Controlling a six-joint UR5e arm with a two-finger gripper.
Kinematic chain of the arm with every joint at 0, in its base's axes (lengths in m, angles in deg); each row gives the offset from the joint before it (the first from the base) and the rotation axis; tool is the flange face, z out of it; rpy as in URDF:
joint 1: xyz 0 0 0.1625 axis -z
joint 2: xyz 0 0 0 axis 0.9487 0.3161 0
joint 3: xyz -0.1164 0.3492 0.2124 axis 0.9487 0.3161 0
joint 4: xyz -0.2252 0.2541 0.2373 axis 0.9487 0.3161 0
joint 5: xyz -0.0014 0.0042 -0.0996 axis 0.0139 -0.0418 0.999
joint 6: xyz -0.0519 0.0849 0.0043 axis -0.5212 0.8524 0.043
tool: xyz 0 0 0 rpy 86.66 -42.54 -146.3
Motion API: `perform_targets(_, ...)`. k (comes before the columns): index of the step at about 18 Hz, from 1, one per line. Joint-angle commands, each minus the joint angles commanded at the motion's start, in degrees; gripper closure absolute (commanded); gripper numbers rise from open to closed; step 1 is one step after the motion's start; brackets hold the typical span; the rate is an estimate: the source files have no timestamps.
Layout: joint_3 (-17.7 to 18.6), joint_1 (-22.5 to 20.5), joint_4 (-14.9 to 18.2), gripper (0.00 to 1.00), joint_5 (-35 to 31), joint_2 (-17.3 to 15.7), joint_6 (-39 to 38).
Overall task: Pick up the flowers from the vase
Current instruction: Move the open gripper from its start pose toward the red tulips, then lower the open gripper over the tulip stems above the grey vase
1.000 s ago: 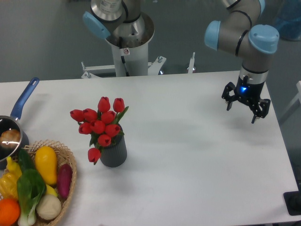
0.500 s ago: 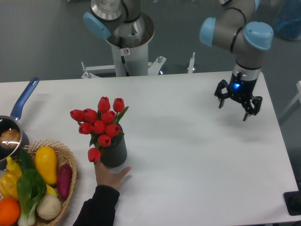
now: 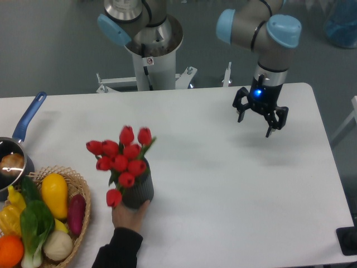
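The flowers (image 3: 120, 158), a bunch of red tulip buds with green leaves, stand in the small dark grey ribbed vase (image 3: 139, 191) at the table's front left. One bud droops low at the vase's left side. The bunch and vase look slightly blurred. A person's hand (image 3: 127, 216) in a black sleeve holds the vase from below. My gripper (image 3: 255, 124) hangs open and empty above the table's back right, far from the flowers.
A wicker basket (image 3: 77, 183) of colourful vegetables sits at the front left corner. A blue-handled steel saucepan (image 3: 14, 160) sits at the left edge. The robot's base column (image 3: 149, 56) stands behind the table. The white table (image 3: 234, 195) reaches to the right edge.
My gripper has moved left and a little further back, staying open. A person's hand has come in from below and taken hold of the vase, shifting it and the flowers slightly right and forward.
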Motion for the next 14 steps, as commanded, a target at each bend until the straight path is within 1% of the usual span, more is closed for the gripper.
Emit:
perform_targets(2, 0.36, 0.79, 0.36, 0.0, 4.06, -0.79, -1.34)
perform_targets(4, 0.18, 2.37, 0.36, 0.0, 10.11, -0.53, -3.7)
perform_targets(6, 0.18, 2.64, 0.27, 0.0, 15.13, -0.18, -5.73)
perform_targets(9, 0.18, 4.13, 0.36, 0.0, 19.18, 0.52, -6.35)
perform_targets(11, 0.01, 5.8, 0.27, 0.0, 22.17, 2.1, -6.96)
perform_targets(14, -0.52, 8.08, 0.18, 0.0, 25.95, 2.28, -8.98)
